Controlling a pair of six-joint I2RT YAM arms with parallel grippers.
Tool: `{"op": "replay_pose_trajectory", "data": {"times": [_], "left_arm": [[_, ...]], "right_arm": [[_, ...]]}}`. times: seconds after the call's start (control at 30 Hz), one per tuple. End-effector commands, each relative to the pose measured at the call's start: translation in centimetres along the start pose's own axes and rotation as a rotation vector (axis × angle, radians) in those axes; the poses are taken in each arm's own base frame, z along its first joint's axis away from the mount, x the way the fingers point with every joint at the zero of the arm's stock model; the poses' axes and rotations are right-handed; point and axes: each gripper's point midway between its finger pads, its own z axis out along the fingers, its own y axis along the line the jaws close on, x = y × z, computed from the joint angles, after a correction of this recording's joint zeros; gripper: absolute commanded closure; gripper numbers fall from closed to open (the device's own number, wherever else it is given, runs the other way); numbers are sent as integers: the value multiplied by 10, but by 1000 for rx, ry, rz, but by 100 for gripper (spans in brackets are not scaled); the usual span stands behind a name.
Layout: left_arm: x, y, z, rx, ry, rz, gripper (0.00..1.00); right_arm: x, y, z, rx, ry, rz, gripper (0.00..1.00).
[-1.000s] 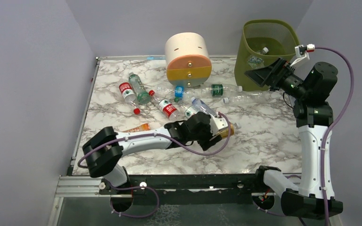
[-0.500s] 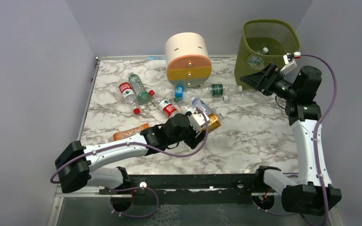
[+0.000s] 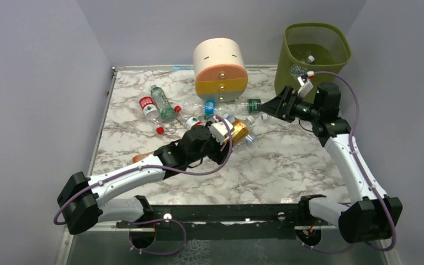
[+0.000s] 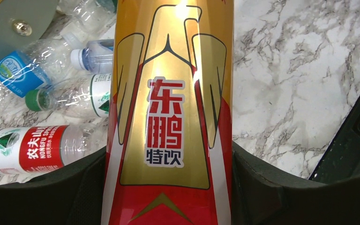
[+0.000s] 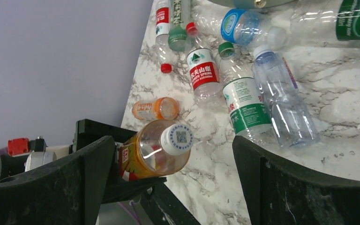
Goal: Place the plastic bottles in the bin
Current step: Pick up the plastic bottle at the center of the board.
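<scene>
- Marble-patterned tabletop: bare across the front of the right half and the near strip; a metal rail runs along its left edge, and grey walls stand close on the left, back and right.
- Left gripper: I see its fingers clamped on both sides of a gold-and-red bottle, near the table's middle.
- Gold-and-red bottle: lies level in the grip with its white cap toward the right arm and looks raised off the marble.
- Right gripper: fingers spread wide and holding nothing, low over the table just in front of the bin.
- Bin: olive mesh, at the far right corner, rim unobstructed, with one white-capped bottle inside.
- Loose bottles: clustered mid-left and behind the held one; a green-labelled bottle lies beside the right fingers.
- Orange bottle: lies alone near the left arm.
- Drawer unit: round, at the back centre, bottles against its base.
</scene>
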Motion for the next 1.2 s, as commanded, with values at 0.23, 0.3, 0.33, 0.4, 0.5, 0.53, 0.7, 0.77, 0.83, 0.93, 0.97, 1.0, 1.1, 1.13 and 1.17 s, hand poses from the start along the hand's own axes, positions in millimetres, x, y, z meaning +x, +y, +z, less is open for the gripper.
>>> {"op": "replay_pose_trajectory", "data": {"times": [0.23, 0.3, 0.33, 0.4, 0.5, 0.53, 0.7, 0.77, 0.83, 0.93, 0.97, 1.0, 1.1, 1.13, 1.17], "left_arm": [[-33, 7, -7, 5, -93, -35, 48], [-37, 6, -7, 14, -101, -35, 48], [-38, 5, -6, 16, -104, -34, 48], [-41, 4, -6, 22, -108, -34, 48], [-44, 3, -6, 29, -118, -37, 48], [-45, 3, -6, 28, -120, -37, 48], [-46, 3, -3, 32, -122, -38, 48], [-46, 3, -2, 31, -127, -39, 48], [-48, 3, -2, 29, -141, -40, 48], [-49, 4, 1, 25, -149, -40, 48], [-50, 4, 2, 25, -150, -39, 48], [-51, 4, 2, 25, -153, -40, 48], [-54, 4, 4, 29, -164, -43, 48], [-54, 4, 4, 30, -164, -43, 48], [-54, 4, 5, 30, -163, -43, 48]], "right_arm": [[27, 6, 32, -27, 59, -35, 0], [32, 7, 37, -38, 72, -25, 0], [35, 9, 39, -45, 78, -22, 0], [40, 10, 44, -56, 93, -14, 0], [46, 15, 51, -73, 108, -11, 0], [48, 17, 53, -77, 113, -10, 0], [59, 26, 61, -95, 138, -12, 0], [64, 28, 64, -97, 149, -13, 0], [69, 30, 66, -104, 160, -12, 0], [74, 34, 67, -118, 171, -6, 0], [75, 35, 67, -125, 172, -3, 0], [76, 36, 67, -132, 176, -2, 0], [77, 40, 66, -140, 180, -1, 4], [77, 40, 66, -141, 178, -1, 6], [76, 41, 65, -142, 175, -2, 9]]}}
